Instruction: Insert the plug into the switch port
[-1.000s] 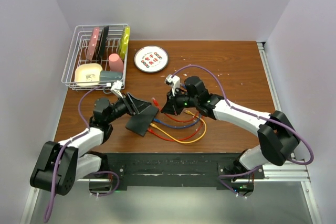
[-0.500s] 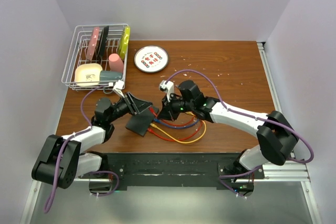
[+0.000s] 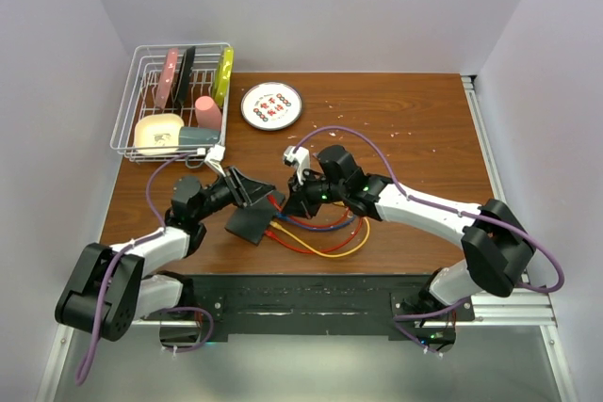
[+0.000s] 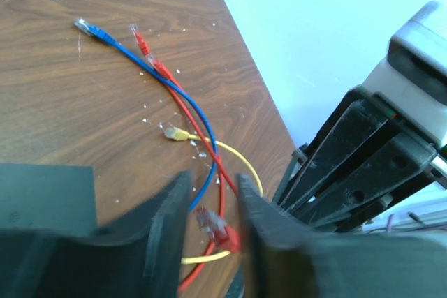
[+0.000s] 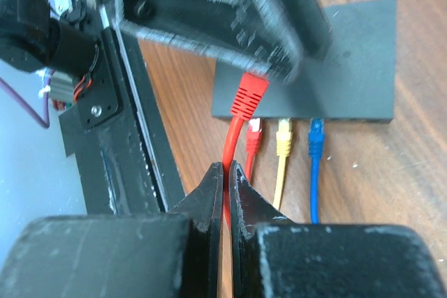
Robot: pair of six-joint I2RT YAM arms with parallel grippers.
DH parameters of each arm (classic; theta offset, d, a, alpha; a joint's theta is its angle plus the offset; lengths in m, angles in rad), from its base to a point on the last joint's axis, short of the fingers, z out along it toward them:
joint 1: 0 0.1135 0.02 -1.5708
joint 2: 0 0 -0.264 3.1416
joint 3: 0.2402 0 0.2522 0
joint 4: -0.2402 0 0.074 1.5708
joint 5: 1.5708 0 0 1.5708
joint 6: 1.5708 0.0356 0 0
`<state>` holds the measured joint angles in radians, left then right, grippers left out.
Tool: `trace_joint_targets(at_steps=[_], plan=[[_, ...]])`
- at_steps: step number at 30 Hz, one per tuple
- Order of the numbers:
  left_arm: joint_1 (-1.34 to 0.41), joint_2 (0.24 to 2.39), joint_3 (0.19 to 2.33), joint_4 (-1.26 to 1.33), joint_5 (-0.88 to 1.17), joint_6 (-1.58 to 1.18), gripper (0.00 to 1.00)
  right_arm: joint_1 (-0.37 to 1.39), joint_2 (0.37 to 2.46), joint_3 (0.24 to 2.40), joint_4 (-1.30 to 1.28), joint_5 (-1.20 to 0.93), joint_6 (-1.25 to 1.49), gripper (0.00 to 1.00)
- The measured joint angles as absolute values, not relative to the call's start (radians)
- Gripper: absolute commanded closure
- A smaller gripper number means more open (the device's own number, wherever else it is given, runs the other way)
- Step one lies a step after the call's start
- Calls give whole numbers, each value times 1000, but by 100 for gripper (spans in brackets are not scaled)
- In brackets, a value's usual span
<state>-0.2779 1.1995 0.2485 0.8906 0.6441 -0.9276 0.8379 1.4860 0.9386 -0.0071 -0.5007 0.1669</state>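
Note:
The switch [image 3: 247, 223] is a flat black box lying left of centre; it also shows in the right wrist view [image 5: 349, 61]. Red [image 5: 254, 135], yellow [image 5: 283, 135] and blue [image 5: 316, 130] plugs sit in the ports along its right edge. My right gripper [image 3: 294, 199] [image 5: 226, 172] is shut on a red cable. Its red plug [image 5: 249, 95] [image 4: 215, 225] hangs just above the switch edge, behind the filled ports. My left gripper [image 3: 254, 195] [image 4: 209, 200] is open over the switch's far corner, and the red plug shows in the gap between its fingers.
Red, blue and yellow cables [image 3: 325, 233] loop on the table between the arms, with loose ends [image 4: 87, 27] farther off. A wire dish rack [image 3: 174, 101] stands at the back left, a round white plate [image 3: 271, 105] beside it. The black base rail [image 3: 311, 294] runs along the near edge.
My right gripper has moved slightly left with the red plug, still beside the switch and my left gripper's fingers. The left arm has barely shifted.

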Motion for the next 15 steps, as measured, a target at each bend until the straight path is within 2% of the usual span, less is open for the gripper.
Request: trace_joint_targets(at_steps=[3,6,7,9,12,13,15], plan=[[-284,1187,249,867,643,-920,55,838,1486,954,-5,-488,167,100],[-284,1179,249,851,642,-914,75,838,1486,958,2,-488,167,100],[-284,1179,249,848,643,-912,88,838,1486,959,2,-487,167,100],[-284,1177,249,853,643,-917,100,838,1486,959,-2,-481,167,100],[-289,1165,249,871,645,-925,100,838,1489,959,-6,-467,167,99],[-289,1161,249,872,645,-925,100,838,1489,959,-6,-466,166,81],[-289,1155,248,871,643,-925,100,838,1489,960,-6,-462,170,61]])
